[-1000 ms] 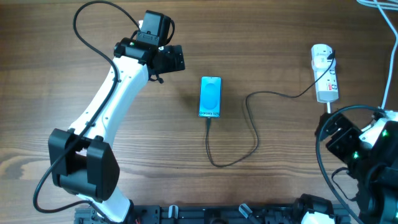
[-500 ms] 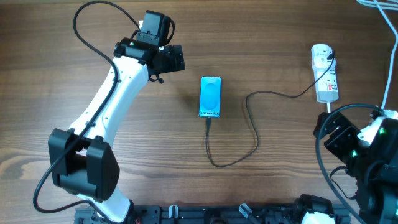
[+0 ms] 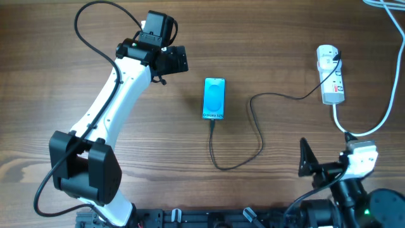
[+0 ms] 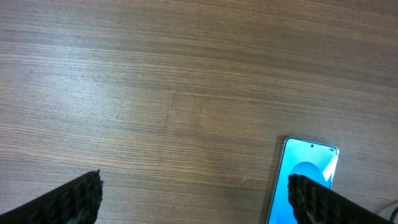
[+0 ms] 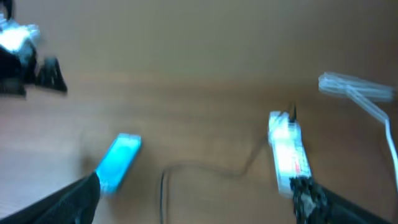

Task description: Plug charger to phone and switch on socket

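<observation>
Phone (image 3: 214, 99) lies flat, long axis front-to-back, port end twd robot, charger (image 3: 211, 142) tip touching it. Socket (image 3: 331, 76) roughly parallel. L gripper (image 4: 193, 194) & R gripper (image 5: 196, 198): fingers wide apart, nothing between.

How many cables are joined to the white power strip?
2. The black charger runs from the socket to the phone; the white cord leaves its lower end.

My overhead camera looks straight down and takes in only part of the table (image 3: 285, 38). My left wrist camera hangs close over the wood, facing down, with my left fingertips (image 4: 68, 199) in its bottom corners and the phone (image 4: 303, 186) at lower right. My right wrist camera looks from farther back at a slant, blurred, with the phone lower left and the socket (image 5: 287, 152) at right. All three share the phone.
</observation>
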### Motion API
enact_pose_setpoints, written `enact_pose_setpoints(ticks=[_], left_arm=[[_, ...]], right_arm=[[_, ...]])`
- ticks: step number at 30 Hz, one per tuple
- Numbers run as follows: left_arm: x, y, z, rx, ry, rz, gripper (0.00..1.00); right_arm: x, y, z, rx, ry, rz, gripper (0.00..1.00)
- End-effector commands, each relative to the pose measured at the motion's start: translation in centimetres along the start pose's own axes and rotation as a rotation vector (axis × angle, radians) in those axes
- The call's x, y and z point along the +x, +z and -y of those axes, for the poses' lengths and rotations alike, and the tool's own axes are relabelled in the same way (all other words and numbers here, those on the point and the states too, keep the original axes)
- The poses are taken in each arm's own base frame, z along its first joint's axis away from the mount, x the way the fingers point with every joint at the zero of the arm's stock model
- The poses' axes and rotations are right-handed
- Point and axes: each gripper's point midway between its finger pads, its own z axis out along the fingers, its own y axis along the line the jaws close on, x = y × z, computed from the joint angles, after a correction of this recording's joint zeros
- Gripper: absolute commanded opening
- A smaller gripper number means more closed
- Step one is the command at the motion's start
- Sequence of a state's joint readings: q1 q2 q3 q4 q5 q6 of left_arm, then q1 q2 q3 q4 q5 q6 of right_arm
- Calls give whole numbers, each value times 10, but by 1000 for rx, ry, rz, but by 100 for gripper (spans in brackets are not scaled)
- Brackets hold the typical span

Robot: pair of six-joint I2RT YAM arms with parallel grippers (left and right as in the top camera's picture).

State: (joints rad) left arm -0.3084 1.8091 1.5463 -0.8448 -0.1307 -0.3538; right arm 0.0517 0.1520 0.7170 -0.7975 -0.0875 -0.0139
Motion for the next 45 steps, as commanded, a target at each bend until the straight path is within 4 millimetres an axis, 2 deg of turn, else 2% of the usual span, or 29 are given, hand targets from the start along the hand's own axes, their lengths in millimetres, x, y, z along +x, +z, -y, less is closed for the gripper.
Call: enact_pose_setpoints(ticks=[1, 8, 11, 19, 26, 29, 45], left_arm=[[1, 3, -1, -11, 7, -2, 100], [1, 3, -1, -11, 7, -2, 100], [1, 3, -1, -11, 7, -2, 100], [1, 3, -1, -11, 7, -2, 100], [1, 3, -1, -11, 7, -2, 100], [1, 3, -1, -11, 7, -2, 100], [1, 3, -1, -11, 7, -2, 100]], right_arm=[[14, 13, -12, -70, -49, 73, 100], [16, 50, -28, -171, -121, 299, 100], [20, 61, -26, -163, -130, 358, 100], [46, 79, -17, -122, -117, 354, 100], [63, 89, -6, -68, -51, 322, 100], [84, 95, 7, -4, 25, 234, 100], [84, 95, 13, 32, -3, 233, 100]])
